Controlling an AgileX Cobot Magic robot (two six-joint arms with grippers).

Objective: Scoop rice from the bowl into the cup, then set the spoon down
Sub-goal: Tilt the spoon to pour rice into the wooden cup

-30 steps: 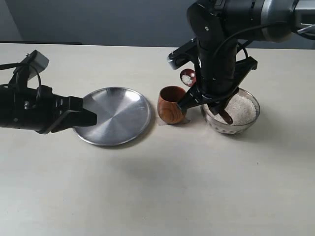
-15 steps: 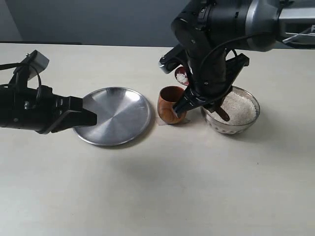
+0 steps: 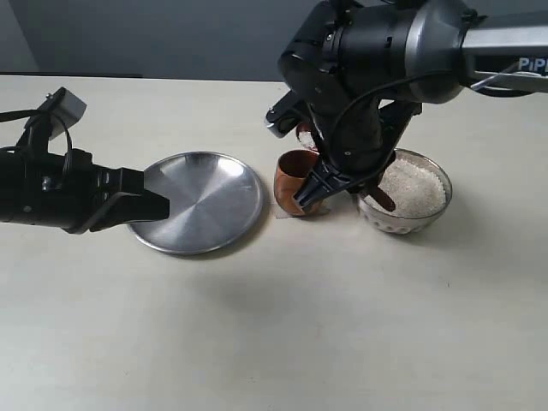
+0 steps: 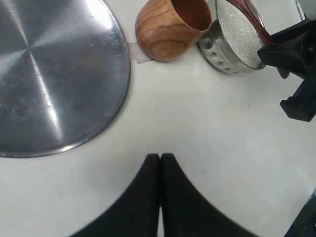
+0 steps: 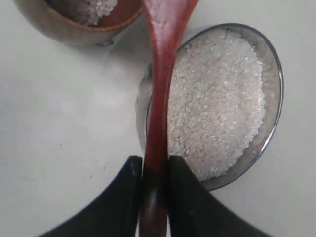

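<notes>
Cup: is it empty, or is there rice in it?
It holds some rice. The right wrist view shows white grains inside the cup; how full it is cannot be told.

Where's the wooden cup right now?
In the exterior view the cup stands just right of centre, between the steel plate on its left and the bowl on its right.

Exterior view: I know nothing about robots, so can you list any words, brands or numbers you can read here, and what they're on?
"PiP": white letters on the right arm, cut off by the picture's edge, so the word may run on.
No writing shows on the left arm, steel plate, wooden cup, steel bowl or spoon.
</notes>
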